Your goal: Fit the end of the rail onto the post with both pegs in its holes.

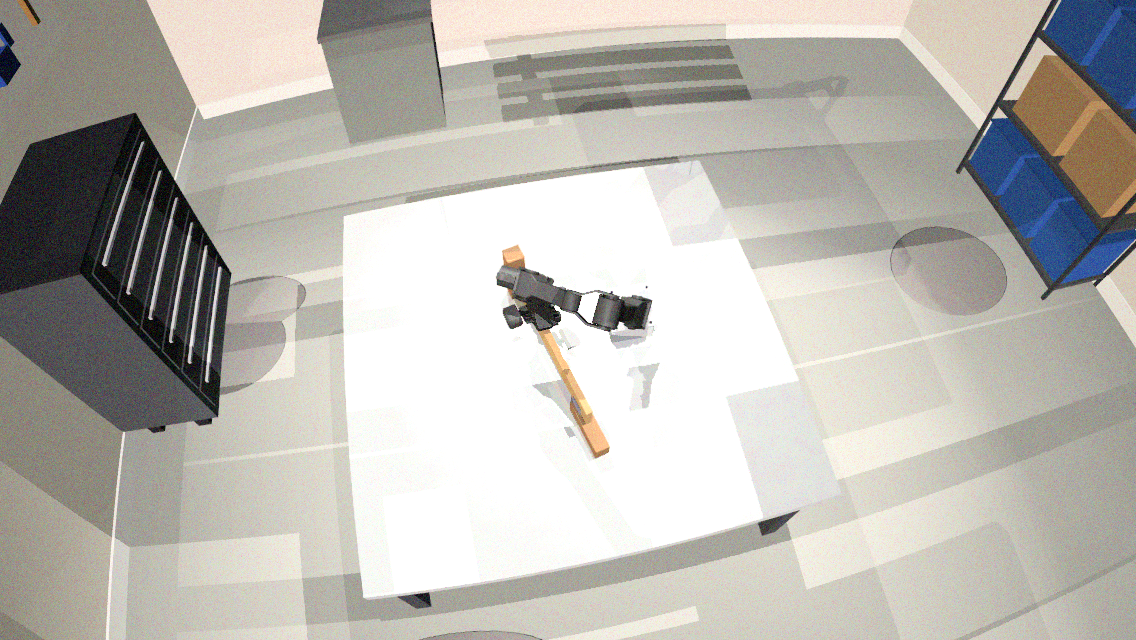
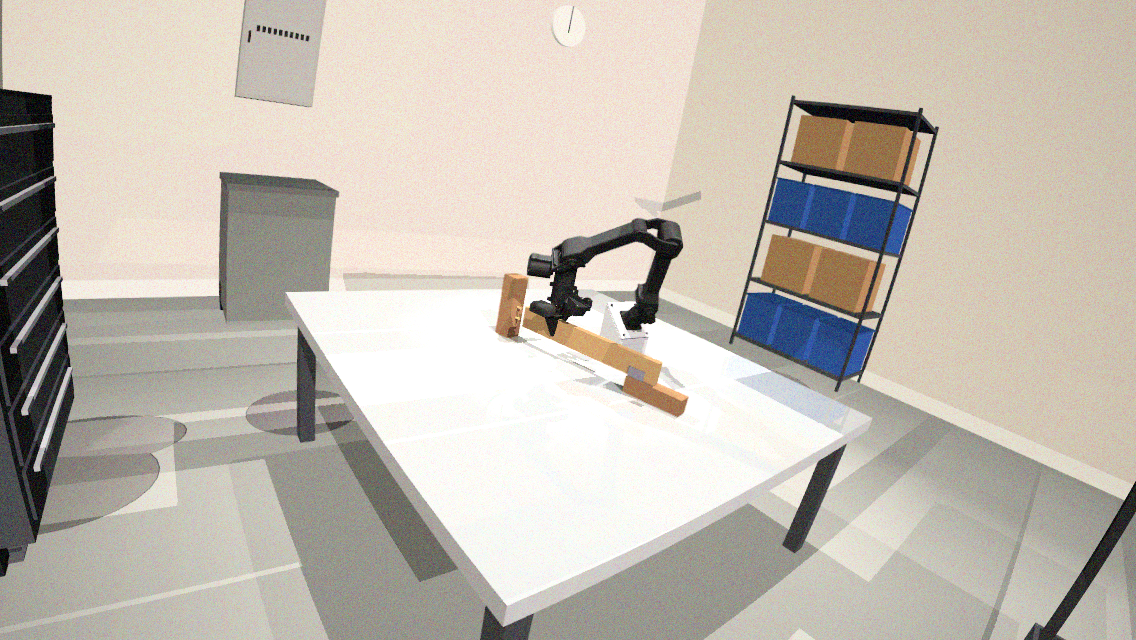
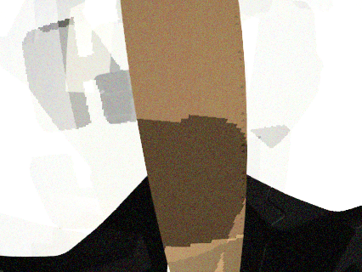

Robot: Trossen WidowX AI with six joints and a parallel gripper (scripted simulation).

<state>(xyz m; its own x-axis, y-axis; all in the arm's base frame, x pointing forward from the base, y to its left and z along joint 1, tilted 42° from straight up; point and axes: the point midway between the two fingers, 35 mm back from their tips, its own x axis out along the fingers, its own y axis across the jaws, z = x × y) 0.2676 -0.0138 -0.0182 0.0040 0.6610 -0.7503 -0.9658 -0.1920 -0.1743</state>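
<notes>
The wooden rail (image 1: 557,356) (image 2: 592,345) (image 3: 187,59) has its far end in the grey bracket (image 2: 635,372) on the footboard block (image 1: 597,443) (image 2: 663,398). My gripper (image 2: 554,327) (image 3: 186,173) is shut on the rail near its post end, with a finger on each side of it. The upright post (image 1: 513,256) (image 2: 509,305) stands just beyond that end. In the exterior view the pegs (image 2: 518,313) show in a small gap between post and rail. The rail end looks raised to about peg height. The holes are not visible, and the arm hides this end in the top view.
The arm's white base (image 2: 612,321) stands on the white table (image 1: 413,508) (image 2: 476,477), to the side of the rail. The arm reaches over the rail close to the post. A black drawer cabinet (image 1: 119,270) and a shelf rack (image 2: 834,178) stand away from the table.
</notes>
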